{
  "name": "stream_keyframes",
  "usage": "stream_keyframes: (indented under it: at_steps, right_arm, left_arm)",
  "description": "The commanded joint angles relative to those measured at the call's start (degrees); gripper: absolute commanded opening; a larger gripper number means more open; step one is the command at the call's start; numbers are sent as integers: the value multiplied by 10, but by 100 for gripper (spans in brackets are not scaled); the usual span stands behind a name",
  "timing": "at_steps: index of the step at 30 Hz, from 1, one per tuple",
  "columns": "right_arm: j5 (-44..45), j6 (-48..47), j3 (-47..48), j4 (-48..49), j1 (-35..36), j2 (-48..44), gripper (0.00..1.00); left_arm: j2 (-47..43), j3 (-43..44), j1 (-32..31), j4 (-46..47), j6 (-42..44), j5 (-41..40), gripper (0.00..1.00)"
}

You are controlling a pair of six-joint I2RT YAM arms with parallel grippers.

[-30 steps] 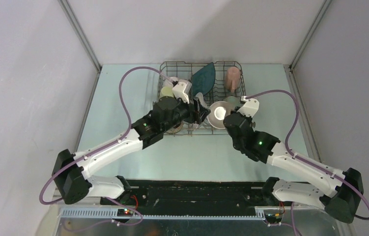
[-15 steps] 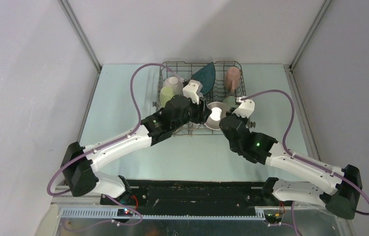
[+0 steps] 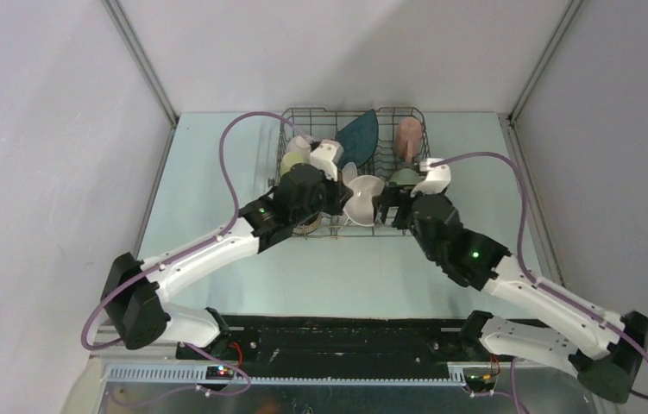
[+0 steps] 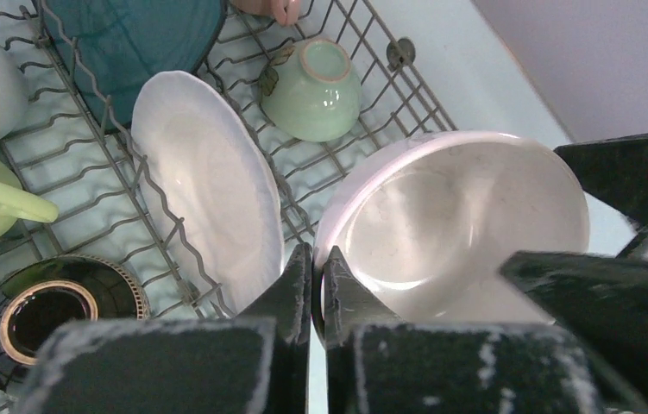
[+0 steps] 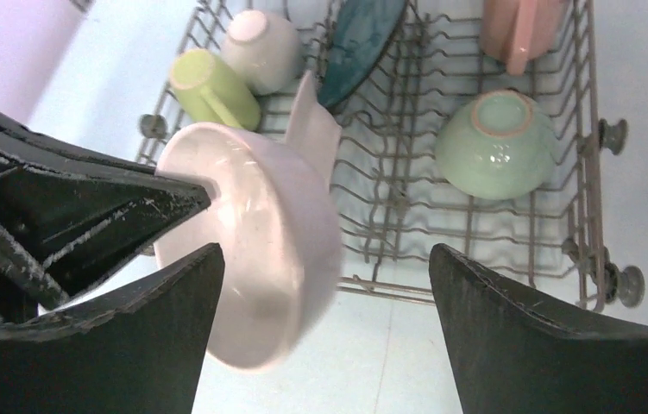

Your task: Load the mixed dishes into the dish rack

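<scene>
The white bowl (image 3: 363,200) hangs on its side above the front edge of the dish rack (image 3: 303,112). My left gripper (image 4: 313,259) is shut on the bowl's (image 4: 467,216) rim, one finger inside and one outside. My right gripper (image 5: 327,250) stands open just right of the bowl (image 5: 260,224), with part of it between the wide-apart fingers. In the rack are a teal plate (image 3: 359,134), a white plate (image 4: 212,181), a pale green bowl (image 5: 497,147), a pink mug (image 3: 408,136), a yellow-green mug (image 5: 212,90) and a brown bowl (image 4: 44,315).
A small white bowl (image 5: 264,39) lies upside down at the rack's back left, beside the yellow-green mug. Both arms meet over the rack's front edge. Grey walls close in the pale blue table (image 3: 217,172) at the back and on both sides.
My right gripper has opened and let go of the white bowl. My left gripper shut on the bowl's rim, and the bowl tipped onto its side.
</scene>
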Motion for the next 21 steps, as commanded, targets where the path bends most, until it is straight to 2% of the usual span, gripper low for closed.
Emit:
stream_keyframes:
  at_steps: [1,2,3,5,8,11,15,21]
  right_arm:
    - [-248,-43,-24,62,-73,-82,92]
    - [-294,-43,-40,86,-112,-92,93]
    - [-395,-38,-53,97,-155,-105,94]
    - [-516,-12,-56,123,-214,-116,95]
    - [-631,26,-57,169,-269,-119,98]
    - [-664,72,-57,199,-295,-112,99]
    - [-684,121,-57,243,-285,-92,100]
    - [-652,128,-57,247,-251,-77,100]
  left_arm:
    - [-53,-21,62,77,-56,132,0]
    - [-57,-32,72,93,-75,176,0]
    - [-58,-36,89,110,-92,197,0]
    - [-60,-45,110,138,-116,255,0]
    - [-59,-58,127,181,-156,337,0]
    - [-53,-67,143,242,-210,380,0]
    - [-41,-71,153,289,-254,426,0]
    - [-37,-69,156,295,-265,430,0]
